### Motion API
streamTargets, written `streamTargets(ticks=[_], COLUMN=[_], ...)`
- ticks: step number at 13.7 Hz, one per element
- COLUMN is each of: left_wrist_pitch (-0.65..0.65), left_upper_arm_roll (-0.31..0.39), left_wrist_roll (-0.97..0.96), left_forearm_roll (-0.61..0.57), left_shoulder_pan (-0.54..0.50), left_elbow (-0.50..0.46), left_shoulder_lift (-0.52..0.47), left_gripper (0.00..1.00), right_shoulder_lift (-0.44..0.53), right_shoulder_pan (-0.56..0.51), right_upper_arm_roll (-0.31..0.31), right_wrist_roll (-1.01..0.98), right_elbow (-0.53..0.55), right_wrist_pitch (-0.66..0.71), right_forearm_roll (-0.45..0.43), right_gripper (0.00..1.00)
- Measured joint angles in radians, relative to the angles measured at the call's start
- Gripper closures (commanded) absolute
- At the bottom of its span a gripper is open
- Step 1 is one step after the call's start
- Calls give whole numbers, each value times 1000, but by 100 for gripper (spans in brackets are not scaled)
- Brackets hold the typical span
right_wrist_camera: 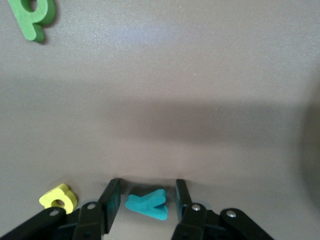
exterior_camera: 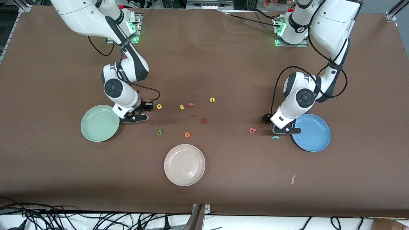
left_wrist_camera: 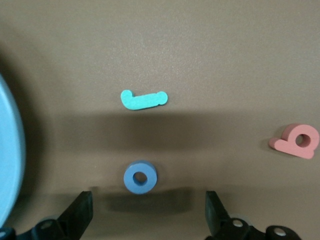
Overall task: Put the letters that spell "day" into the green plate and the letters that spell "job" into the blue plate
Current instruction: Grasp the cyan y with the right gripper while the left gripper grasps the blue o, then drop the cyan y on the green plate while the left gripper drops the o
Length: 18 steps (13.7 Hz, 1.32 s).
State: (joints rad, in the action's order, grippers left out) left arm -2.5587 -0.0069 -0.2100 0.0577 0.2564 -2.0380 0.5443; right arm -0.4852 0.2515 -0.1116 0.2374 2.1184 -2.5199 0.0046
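Note:
My right gripper [right_wrist_camera: 144, 200] is down on the table beside the green plate [exterior_camera: 99, 123], open. The teal "y" [right_wrist_camera: 146, 204] lies flat between its fingers with a small gap on each side. The yellow "a" [right_wrist_camera: 59, 197] lies just outside one finger, and the dark green "d" [exterior_camera: 159, 132] lies nearer to the front camera. My left gripper [left_wrist_camera: 148, 210] hangs wide open, low beside the blue plate [exterior_camera: 311, 132]. The blue "o" [left_wrist_camera: 140, 177] lies just ahead of its fingertips, the teal "j" [left_wrist_camera: 144, 99] past it, and the salmon "b" [left_wrist_camera: 296, 141] off to one side.
A cream-white plate [exterior_camera: 184, 164] sits near the table's front edge. In the middle lie a yellow "s" [exterior_camera: 181, 107], a salmon "f" [exterior_camera: 190, 104], a yellow "n" [exterior_camera: 212, 100], an orange "e" [exterior_camera: 187, 134] and two red letters [exterior_camera: 204, 120].

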Motion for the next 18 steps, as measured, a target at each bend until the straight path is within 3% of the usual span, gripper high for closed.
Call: streamTargets(ticks=[2, 4, 7, 11, 15, 18], left_wrist_pitch=[-4, -4, -4, -4, -3, -6], left_upper_arm_roll=[0, 0, 1, 3, 3, 5], left_wrist_roll=[0, 0, 0, 4, 26, 27], left_forearm_roll=[0, 0, 0, 0, 0, 0], left_shoulder_pan=[1, 2, 2, 2, 2, 0], left_elbow=[12, 18, 19, 27, 29, 43], left_shoulder_lift=[10, 13, 16, 15, 13, 2], left_gripper=[12, 35, 49, 95, 98, 98], right_shoulder_lift=[0, 1, 1, 4, 3, 2], right_shoulder_pan=[0, 0, 0, 1, 1, 1], right_upper_arm_roll=[0, 2, 2, 2, 1, 0], right_wrist_roll=[0, 1, 1, 1, 1, 1], right_elbow=[0, -1, -1, -2, -7, -64], right_wrist_pitch=[3, 8, 11, 14, 21, 120], right_forearm_roll=[0, -1, -1, -1, -1, -1], right_gripper=[57, 61, 63, 69, 76, 76])
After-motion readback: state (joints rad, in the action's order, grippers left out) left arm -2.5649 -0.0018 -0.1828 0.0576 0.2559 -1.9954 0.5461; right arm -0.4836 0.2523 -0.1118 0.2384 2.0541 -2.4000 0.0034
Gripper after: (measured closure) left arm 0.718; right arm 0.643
